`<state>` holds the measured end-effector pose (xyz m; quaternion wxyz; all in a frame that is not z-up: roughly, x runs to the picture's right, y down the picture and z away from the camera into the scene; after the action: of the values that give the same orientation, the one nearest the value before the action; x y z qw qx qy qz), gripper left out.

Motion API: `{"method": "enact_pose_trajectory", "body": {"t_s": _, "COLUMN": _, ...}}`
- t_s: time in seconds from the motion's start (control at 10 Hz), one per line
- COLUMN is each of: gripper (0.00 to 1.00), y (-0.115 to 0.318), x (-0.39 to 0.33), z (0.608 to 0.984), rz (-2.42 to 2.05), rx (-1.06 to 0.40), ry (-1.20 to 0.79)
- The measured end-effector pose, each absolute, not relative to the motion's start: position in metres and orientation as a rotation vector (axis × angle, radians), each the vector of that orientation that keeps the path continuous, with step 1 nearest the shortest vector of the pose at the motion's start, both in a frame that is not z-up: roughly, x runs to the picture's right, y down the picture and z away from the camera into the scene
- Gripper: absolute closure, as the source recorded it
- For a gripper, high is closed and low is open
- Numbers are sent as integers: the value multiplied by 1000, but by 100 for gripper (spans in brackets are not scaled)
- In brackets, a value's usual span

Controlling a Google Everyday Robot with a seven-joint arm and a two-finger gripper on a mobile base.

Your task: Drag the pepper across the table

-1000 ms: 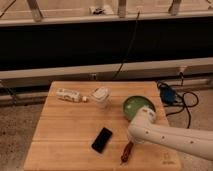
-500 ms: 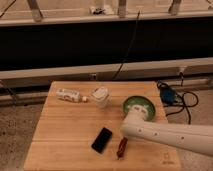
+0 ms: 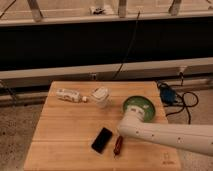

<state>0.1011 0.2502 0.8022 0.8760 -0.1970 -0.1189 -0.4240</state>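
Your table [image 3: 65, 130], the light butcher-block square, fills the lower view. The white arm [image 3: 170, 136] reaches in from the right, and your gripper [image 3: 121, 134] sits at its end, just above the pepper [image 3: 118, 144]. A green bowl [image 3: 139, 107] stands behind the arm. The black phone [image 3: 102, 139] lies just left of the pepper, near the front edge. A clear cup [image 3: 100, 96] and a toppled bottle [image 3: 69, 94] rest toward the back.
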Motion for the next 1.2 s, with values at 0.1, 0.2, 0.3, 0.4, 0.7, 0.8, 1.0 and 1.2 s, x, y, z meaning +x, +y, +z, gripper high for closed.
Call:
{"method": "enact_pose_trajectory", "body": {"t_s": 0.1, "gripper": 100, "y": 247, "x": 97, "z": 803, "rz": -893, "rx": -399, "ry": -249}}
{"method": "enact_pose_trajectory", "body": {"t_s": 0.2, "gripper": 100, "y": 243, "x": 94, "z": 804, "rz": -901, "rx": -388, "ry": -247}}
{"method": "enact_pose_trajectory", "body": {"t_s": 0.3, "gripper": 100, "y": 238, "x": 90, "z": 806, "rz": -911, "rx": -379, "ry": -247}}
{"method": "enact_pose_trajectory", "body": {"t_s": 0.4, "gripper": 100, "y": 234, "x": 85, "z": 809, "rz": -923, "rx": -373, "ry": -252}}
{"method": "enact_pose_trajectory", "body": {"t_s": 0.7, "gripper": 100, "y": 220, "x": 72, "z": 824, "rz": -968, "rx": -381, "ry": -253}}
{"method": "enact_pose_trajectory", "body": {"t_s": 0.8, "gripper": 100, "y": 215, "x": 68, "z": 829, "rz": -981, "rx": -381, "ry": -252}}
{"method": "enact_pose_trajectory", "body": {"t_s": 1.0, "gripper": 100, "y": 204, "x": 60, "z": 840, "rz": -1006, "rx": -378, "ry": -251}}
{"method": "enact_pose_trajectory", "body": {"t_s": 1.2, "gripper": 100, "y": 197, "x": 54, "z": 846, "rz": -1021, "rx": -371, "ry": -257}}
